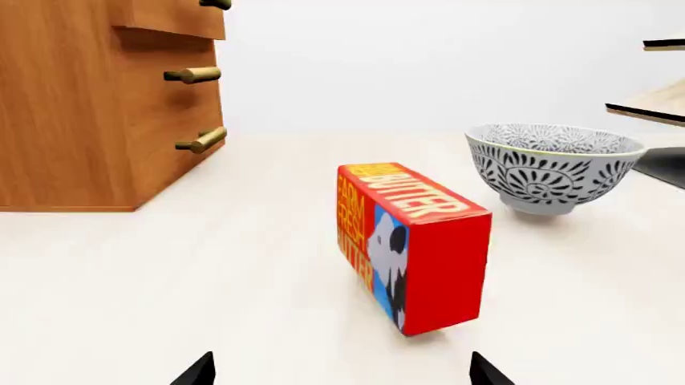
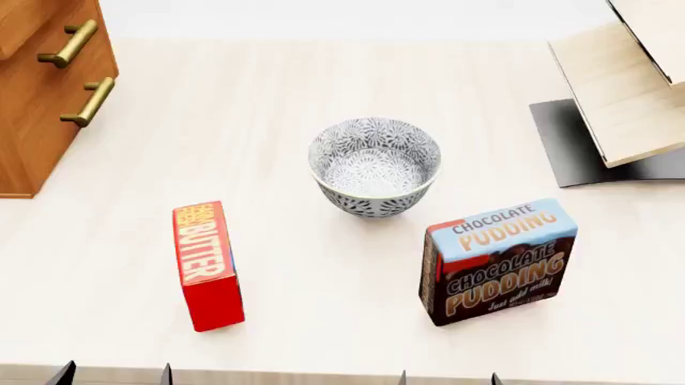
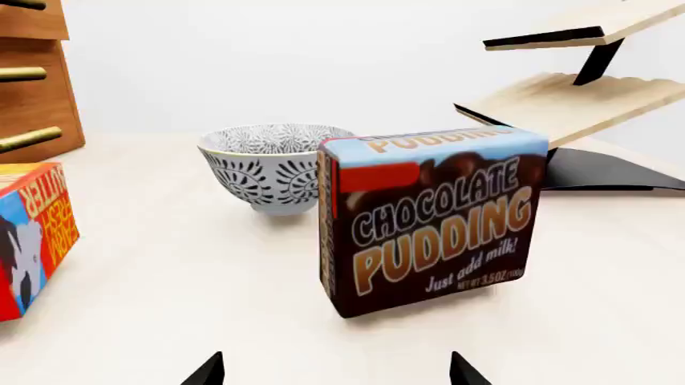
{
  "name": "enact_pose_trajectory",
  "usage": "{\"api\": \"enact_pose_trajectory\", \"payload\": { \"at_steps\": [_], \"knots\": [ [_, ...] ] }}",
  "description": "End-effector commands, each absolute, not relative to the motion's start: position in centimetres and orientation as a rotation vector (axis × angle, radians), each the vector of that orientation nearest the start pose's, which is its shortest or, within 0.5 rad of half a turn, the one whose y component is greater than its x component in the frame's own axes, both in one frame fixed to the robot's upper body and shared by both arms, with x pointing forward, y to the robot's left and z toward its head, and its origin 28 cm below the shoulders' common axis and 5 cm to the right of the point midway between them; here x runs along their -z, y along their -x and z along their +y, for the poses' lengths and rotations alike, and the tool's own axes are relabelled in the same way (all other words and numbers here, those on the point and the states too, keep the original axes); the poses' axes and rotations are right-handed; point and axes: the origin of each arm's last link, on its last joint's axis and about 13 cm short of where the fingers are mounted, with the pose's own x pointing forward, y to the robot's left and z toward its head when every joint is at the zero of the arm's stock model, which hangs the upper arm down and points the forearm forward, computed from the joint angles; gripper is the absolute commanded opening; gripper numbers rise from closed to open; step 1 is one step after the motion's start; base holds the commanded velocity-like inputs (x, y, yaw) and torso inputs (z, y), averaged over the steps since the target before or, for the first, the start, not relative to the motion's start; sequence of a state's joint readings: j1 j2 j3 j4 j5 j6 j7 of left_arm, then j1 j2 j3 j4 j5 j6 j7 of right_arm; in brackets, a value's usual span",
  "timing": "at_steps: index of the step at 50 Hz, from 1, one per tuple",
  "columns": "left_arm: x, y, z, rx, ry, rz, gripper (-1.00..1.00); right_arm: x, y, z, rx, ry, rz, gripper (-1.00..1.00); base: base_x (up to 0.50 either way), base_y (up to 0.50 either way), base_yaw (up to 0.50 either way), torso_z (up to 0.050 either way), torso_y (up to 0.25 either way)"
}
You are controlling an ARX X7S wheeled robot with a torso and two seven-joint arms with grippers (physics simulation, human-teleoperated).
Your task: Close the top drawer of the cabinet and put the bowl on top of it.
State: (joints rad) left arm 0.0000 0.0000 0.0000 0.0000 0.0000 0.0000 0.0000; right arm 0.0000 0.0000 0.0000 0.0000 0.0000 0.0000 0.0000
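I see the bowl (image 2: 374, 167) upright on the pale table (image 2: 268, 96), between the butter box (image 2: 207, 265) and the pudding box (image 2: 498, 261), touching neither. The cabinet (image 2: 43, 104) stands well apart at far left, its top drawer (image 1: 176, 18) jutting out past the two below. My left pincer (image 1: 342, 370) and right pincer (image 3: 334, 370) both show tips spread apart, gripping nothing. A slanted wooden rack (image 2: 631, 88) sits far right.

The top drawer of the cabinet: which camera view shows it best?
The left wrist view: the top drawer juts out past the fronts below it, so it is open, though cropped at the frame edge. The head view catches only a corner of it. The right wrist view shows just a sliver with its handle.
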Motion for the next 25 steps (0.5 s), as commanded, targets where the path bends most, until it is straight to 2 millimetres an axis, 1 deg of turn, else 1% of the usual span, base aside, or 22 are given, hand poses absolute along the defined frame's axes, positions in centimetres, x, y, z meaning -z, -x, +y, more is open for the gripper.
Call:
{"api": "enact_pose_trajectory", "payload": {
  "at_steps": [1, 4, 7, 8, 9, 10, 12, 13, 14, 15, 16, 17, 18, 19, 20, 25],
  "knots": [
    [-1.7, -21.0, 20.5, -0.085, -0.097, -0.007, 1.00, -2.3, -21.3, -9.4, 0.007, 0.040, 0.009, 1.00, 0.00, 0.00, 0.00, 0.000, 0.000],
    [-1.9, -20.7, 20.7, -0.136, -0.120, 0.018, 1.00, -2.9, -21.0, -9.4, 0.007, 0.051, 0.001, 1.00, 0.00, 0.00, 0.00, 0.000, 0.000],
    [-2.6, -20.6, 20.8, -0.131, -0.113, 0.008, 1.00, -3.7, -20.9, -9.4, 0.006, 0.063, -0.012, 1.00, 0.00, 0.00, 0.00, 0.000, 0.000],
    [-3.2, -20.5, 20.7, -0.144, -0.112, -0.002, 1.00, -4.5, -21.0, -9.4, 0.002, 0.066, -0.032, 1.00, 0.00, 0.00, 0.00, 0.000, 0.000],
    [-3.4, -20.5, 20.7, -0.155, -0.117, -0.007, 1.00, -4.6, -21.0, -9.4, 0.001, 0.067, -0.035, 1.00, 0.00, 0.00, 0.00, 0.000, 0.000],
    [-3.9, -20.6, 20.6, -0.207, -0.130, -0.013, 1.00, -5.4, -21.1, -9.4, -0.004, 0.077, -0.051, 1.00, 0.00, 0.00, 0.00, 0.000, 0.000],
    [-4.3, -20.7, 20.6, -0.260, -0.159, -0.014, 1.00, -5.9, -21.1, -9.4, -0.008, 0.086, -0.060, 1.00, 0.00, 0.00, 0.00, 0.000, 0.000],
    [-4.8, -20.7, 20.5, -0.255, -0.162, -0.033, 1.00, -6.5, -21.2, -9.5, -0.011, 0.099, -0.073, 1.00, 0.00, 0.00, 0.00, 0.000, 0.000],
    [-6.0, -20.6, 20.3, -0.246, -0.151, -0.054, 1.00, -7.8, -21.3, -9.4, -0.018, 0.115, -0.101, 1.00, 0.00, 0.00, 0.00, 0.000, 0.000],
    [-6.4, -20.5, 20.3, -0.247, -0.147, -0.056, 1.00, -8.1, -21.3, -9.4, -0.019, 0.118, -0.108, 1.00, 0.00, 0.00, 0.00, 0.000, 0.000],
    [-7.0, -20.6, 20.3, -0.247, -0.142, -0.066, 1.00, -9.0, -21.3, -9.4, -0.020, 0.126, -0.130, 1.00, 0.00, 0.00, 0.00, 0.000, 0.000],
    [-7.2, -20.6, 20.3, -0.255, -0.145, -0.072, 1.00, -9.3, -21.4, -9.5, -0.020, 0.127, -0.135, 1.00, 0.00, 0.00, 0.00, 0.000, 0.000],
    [-8.0, -20.7, 20.2, -0.249, -0.140, -0.086, 1.00, -10.3, -21.5, -9.5, -0.021, 0.144, -0.161, 1.00, 0.00, 0.00, 0.00, 0.000, 0.000],
    [-8.4, -20.6, 20.2, -0.249, -0.136, -0.090, 1.00, -10.7, -21.5, -9.5, -0.022, 0.150, -0.166, 1.00, 0.00, 0.00, 0.00, 0.000, 0.000],
    [-9.2, -20.6, 20.2, -0.248, -0.132, -0.108, 1.00, -11.8, -21.6, -9.5, -0.020, 0.156, -0.189, 1.00, 0.00, 0.00, 0.00, 0.000, 0.000],
    [-11.3, -20.5, 20.0, -0.240, -0.119, -0.146, 1.00, -13.8, -21.7, -9.6, -0.025, 0.178, -0.230, 1.00, 0.00, 0.00, 0.00, 0.000, 0.000]
  ]
}}
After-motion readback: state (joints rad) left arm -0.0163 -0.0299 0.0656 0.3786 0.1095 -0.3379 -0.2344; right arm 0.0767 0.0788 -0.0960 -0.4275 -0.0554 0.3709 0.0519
